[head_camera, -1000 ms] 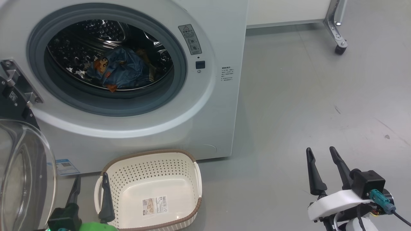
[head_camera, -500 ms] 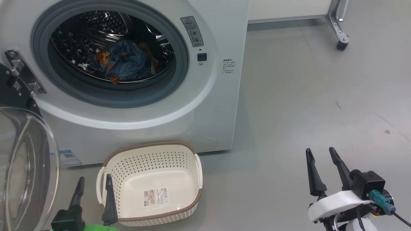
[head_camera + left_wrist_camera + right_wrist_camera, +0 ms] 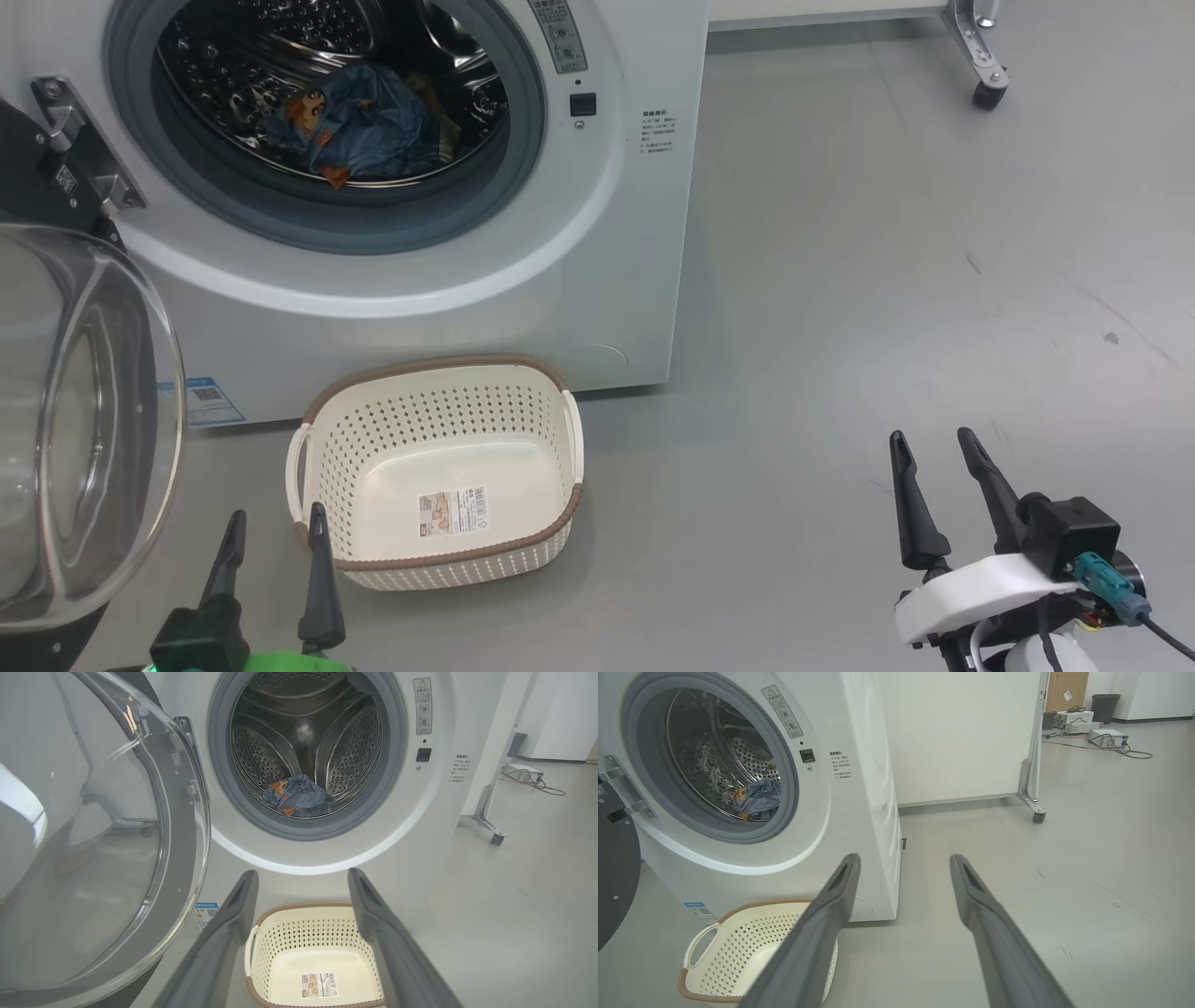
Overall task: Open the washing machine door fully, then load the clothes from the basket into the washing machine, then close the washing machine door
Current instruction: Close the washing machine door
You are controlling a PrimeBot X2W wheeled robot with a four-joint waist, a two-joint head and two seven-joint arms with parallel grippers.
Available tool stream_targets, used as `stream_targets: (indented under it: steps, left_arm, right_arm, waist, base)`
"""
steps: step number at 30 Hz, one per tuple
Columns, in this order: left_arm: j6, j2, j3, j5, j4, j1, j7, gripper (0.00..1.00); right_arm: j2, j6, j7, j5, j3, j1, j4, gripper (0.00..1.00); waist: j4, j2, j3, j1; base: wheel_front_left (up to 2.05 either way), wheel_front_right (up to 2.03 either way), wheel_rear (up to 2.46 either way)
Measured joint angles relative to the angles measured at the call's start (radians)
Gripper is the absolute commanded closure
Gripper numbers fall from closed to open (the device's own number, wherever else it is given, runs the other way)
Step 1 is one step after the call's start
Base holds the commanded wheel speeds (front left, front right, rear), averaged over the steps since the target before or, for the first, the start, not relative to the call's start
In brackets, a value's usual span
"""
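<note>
The white washing machine stands with its round door swung wide to the left, glass bowl bulging out. Blue clothes with orange-brown prints lie in the steel drum, also seen as clothes and clothes. The cream perforated basket sits on the floor before the machine, holding nothing but its label sticker. My left gripper stands open just left of the basket's near corner. My right gripper is open over bare floor far to the right. Both hold nothing.
A white panel on a metal leg with a caster stands at the back right. Boxes and cables lie on the floor beyond it. Grey floor spreads to the right of the machine.
The whole head view has shifted: machine and basket sit higher in the picture, so the camera tilted down or drew back. Both grippers stay open.
</note>
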Motion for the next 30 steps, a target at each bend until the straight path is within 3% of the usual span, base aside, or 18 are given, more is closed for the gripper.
stream_targets:
  steps: [15,30]
  left_arm:
    - [0.006,0.0,0.001,0.006,-0.008,0.0,0.0,0.0]
    - [0.012,0.0,-0.001,0.006,-0.014,0.0,0.0,0.0]
  right_arm:
    - [0.0,0.0,0.0,0.0,0.002,0.0,0.0,0.0]
    - [0.0,0.0,0.0,0.0,0.002,0.0,-0.001,0.0]
  waist:
    - [-0.002,0.0,0.006,0.0]
    - [0.002,0.0,0.006,0.0]
  base:
    - [-0.74,0.74,0.0]
    - [-0.17,0.17,0.0]
